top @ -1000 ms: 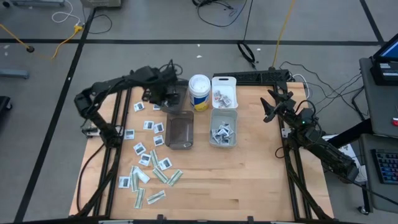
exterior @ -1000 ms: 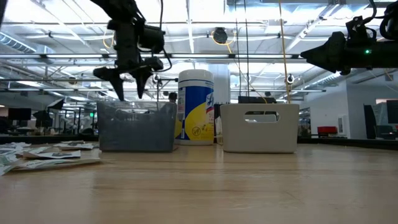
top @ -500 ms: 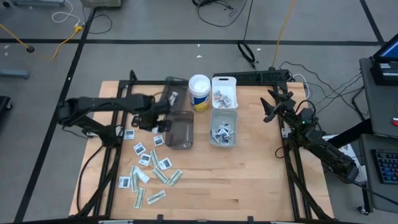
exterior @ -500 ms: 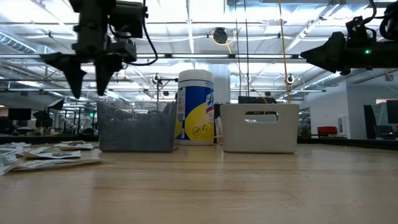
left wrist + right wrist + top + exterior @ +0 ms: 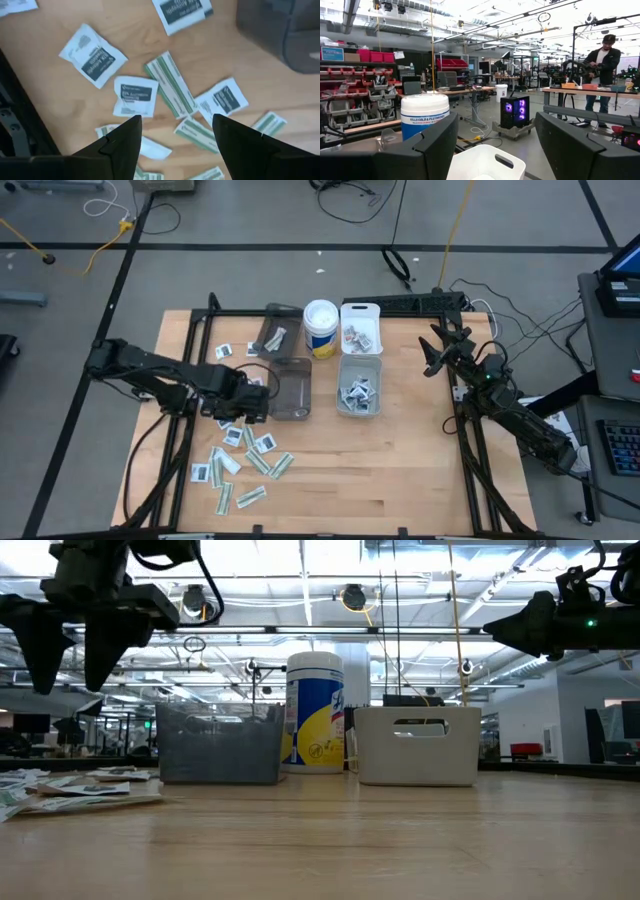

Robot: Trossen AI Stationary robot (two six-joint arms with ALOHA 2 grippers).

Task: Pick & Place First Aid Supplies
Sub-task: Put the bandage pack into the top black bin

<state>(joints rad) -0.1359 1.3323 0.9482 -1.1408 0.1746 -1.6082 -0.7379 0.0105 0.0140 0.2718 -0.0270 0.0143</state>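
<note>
Packets (image 5: 238, 455) lie scattered on your counter's (image 5: 400, 470) left half, beside the smoky bin (image 5: 290, 390); a few more sit in the two white bins (image 5: 359, 385). Left gripper (image 5: 250, 402) hovers over the top of the pile next to the smoky bin, jaws released, nothing held. Right gripper (image 5: 432, 352) waits raised at the counter's far right edge, jaws released.

packets: first aid supplies (image 5: 240, 455), white squares with dark print plus narrow green-white strips
pose: flat, loosely scattered, some overlapping
place: directly below the open left gripper (image 5: 175, 132), none held
</note>
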